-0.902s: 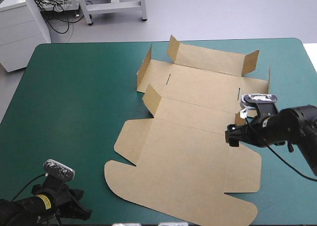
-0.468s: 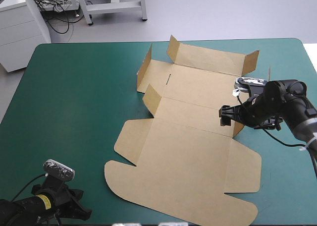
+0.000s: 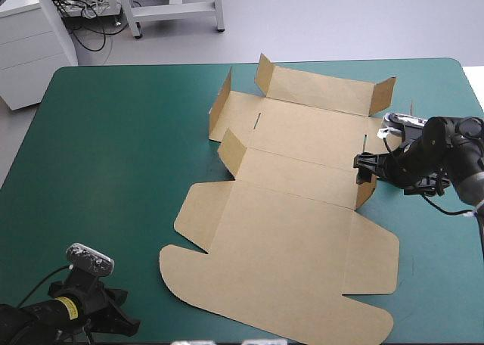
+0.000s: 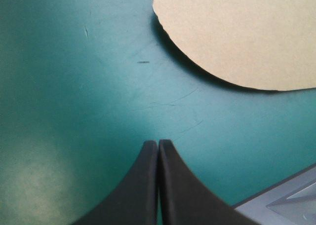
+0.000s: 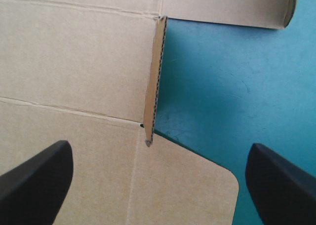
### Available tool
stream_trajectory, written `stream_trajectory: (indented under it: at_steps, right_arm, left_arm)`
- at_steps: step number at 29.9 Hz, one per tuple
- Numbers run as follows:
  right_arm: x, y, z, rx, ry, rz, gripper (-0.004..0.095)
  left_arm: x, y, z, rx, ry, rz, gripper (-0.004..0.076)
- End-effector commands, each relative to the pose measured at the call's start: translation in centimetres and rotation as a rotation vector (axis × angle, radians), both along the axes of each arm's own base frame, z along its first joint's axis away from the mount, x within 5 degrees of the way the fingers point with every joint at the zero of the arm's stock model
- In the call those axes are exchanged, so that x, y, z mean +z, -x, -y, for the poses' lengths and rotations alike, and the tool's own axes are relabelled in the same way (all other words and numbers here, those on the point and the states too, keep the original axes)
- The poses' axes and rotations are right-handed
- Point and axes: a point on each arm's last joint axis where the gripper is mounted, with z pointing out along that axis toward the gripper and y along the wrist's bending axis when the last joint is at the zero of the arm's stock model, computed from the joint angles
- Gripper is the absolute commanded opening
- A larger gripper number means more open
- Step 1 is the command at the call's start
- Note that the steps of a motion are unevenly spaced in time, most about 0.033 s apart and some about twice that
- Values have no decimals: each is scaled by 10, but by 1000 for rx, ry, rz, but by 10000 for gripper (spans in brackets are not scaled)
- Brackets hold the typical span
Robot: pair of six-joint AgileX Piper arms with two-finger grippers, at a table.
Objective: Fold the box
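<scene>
- Mostly flat, the brown box (image 3: 295, 231) was spread across the middle of the teal-green surface (image 3: 113, 171), with its far flaps raised.
- The right hand (image 5: 158, 147) was held wide open over the box's right edge, where an upright side flap (image 5: 154, 77) was seen edge-on ahead of it.
- The left hand (image 4: 158, 143) was seen closed to a point above bare surface, near the box's rounded front corner.

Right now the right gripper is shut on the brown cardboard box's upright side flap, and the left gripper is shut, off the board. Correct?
Not shut: the right wrist view shows the right gripper open, fingers wide apart, the upright flap ahead between them. The rest holds.
</scene>
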Motion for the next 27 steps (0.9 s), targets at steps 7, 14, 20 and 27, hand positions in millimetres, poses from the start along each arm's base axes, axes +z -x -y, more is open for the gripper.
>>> stream_trajectory:
  at_steps: [7,14,20,27]
  right_arm:
    - [-21,-28,0,-2,-1,-13,850]
    - [-29,-39,0,-11,-1,21,766]
    - [-29,-42,0,-15,-2,52,551]
    - [-29,-42,0,-19,-3,52,129]
  left_arm:
    - [9,-5,2,13,34,45,-32]
    - [9,-5,2,13,34,45,-32]
    - [9,-5,2,13,34,45,-32]
    - [9,-5,2,13,34,45,-32]
